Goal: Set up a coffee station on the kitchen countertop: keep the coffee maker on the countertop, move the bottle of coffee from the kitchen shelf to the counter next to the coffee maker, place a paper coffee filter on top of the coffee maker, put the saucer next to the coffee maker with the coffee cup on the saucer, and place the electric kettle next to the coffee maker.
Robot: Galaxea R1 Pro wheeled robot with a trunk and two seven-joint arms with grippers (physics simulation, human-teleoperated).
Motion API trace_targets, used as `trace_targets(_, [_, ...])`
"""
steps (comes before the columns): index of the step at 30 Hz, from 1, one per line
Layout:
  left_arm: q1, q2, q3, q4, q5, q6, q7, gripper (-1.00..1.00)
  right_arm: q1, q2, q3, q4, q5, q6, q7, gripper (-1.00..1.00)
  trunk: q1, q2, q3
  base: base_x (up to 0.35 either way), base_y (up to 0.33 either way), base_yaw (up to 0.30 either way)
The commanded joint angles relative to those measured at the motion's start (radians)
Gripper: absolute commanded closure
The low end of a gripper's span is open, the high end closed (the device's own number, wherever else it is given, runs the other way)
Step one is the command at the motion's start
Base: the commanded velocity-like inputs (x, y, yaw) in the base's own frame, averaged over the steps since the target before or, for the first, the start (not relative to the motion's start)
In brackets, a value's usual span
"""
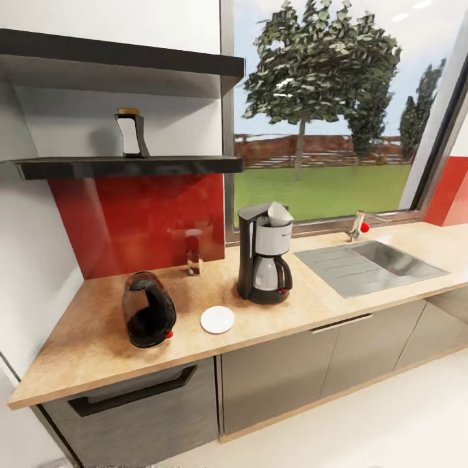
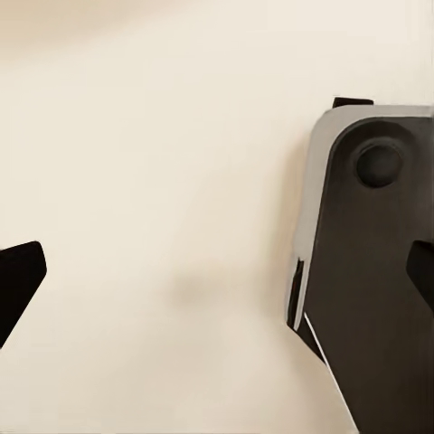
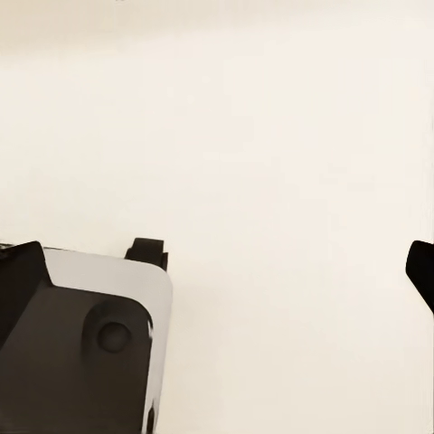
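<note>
Jaws of both arms spread wide, tips cut off; coffee maker hides its filter's base.

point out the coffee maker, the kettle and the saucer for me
coffee maker (image 1: 263, 260), head view, on its glass carafe
kettle (image 1: 148, 311), head view, on the middle of its dark body
saucer (image 1: 217, 320), head view, on the centre of the white plate

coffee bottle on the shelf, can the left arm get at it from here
Probably not yet: the coffee bottle stands alone on the shelf, unobstructed, but the left gripper hangs open over pale floor beside the robot's base, not raised toward it.
</note>
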Motion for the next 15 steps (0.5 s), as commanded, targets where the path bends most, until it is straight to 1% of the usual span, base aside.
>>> trace_targets(1, [-0.001, 0.000, 0.004, -0.001, 0.003, -0.004, 0.000, -1.00, 0.000, 0.000, -0.009, -0.003, 0.011, 0.006, 0.005, -1.00, 0.000, -0.002, -0.002, 0.000, -0.267, 0.278])
trace_targets(6, [-0.001, 0.000, 0.004, -0.005, 0.003, -0.004, 0.000, -1.00, 0.000, 0.001, -0.009, -0.002, 0.012, 0.005, 0.005, -1.00, 0.000, -0.002, -0.005, 0.020, -0.270, 0.278])
trace_targets(15, [-0.001, -0.001, 0.005, -0.005, 0.003, -0.006, -0.001, -1.00, 0.000, 0.001, -0.010, -0.002, 0.013, 0.005, 0.005, -1.00, 0.000, -0.002, -0.010, 0.086, -0.271, 0.278])
